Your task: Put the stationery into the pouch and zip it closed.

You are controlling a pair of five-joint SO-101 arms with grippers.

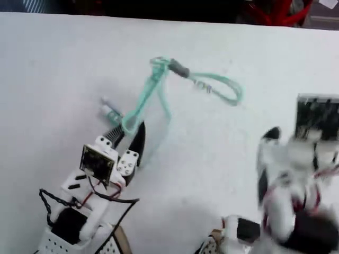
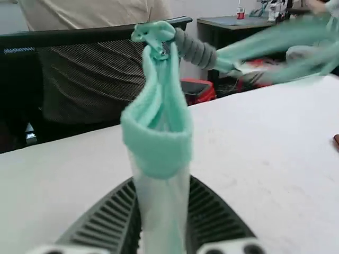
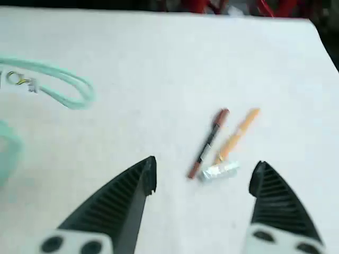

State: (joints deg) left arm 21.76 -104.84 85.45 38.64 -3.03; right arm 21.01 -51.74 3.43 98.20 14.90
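A see-through pouch with a mint-green rim (image 1: 145, 95) stands lifted off the white table, its mouth a long loop. My left gripper (image 1: 128, 132) is shut on the near end of that rim; in the left wrist view the mint fabric (image 2: 159, 137) sits pinched between the left gripper's (image 2: 161, 182) fingers. A grey ribbed piece (image 1: 178, 68) hangs at the rim's far corner. My right gripper (image 3: 205, 164) is open just above a brown pen (image 3: 207, 143), an orange pen (image 3: 237, 135) and a small silver item (image 3: 219, 170) lying together. The right gripper (image 1: 263, 159) is off to the right of the pouch.
A small white and blue object (image 1: 109, 110) lies on the table just beyond the left gripper. A black box-like thing (image 1: 318, 114) sits at the right edge. Beyond the table's far edge is a black mesh chair back (image 2: 79, 69).
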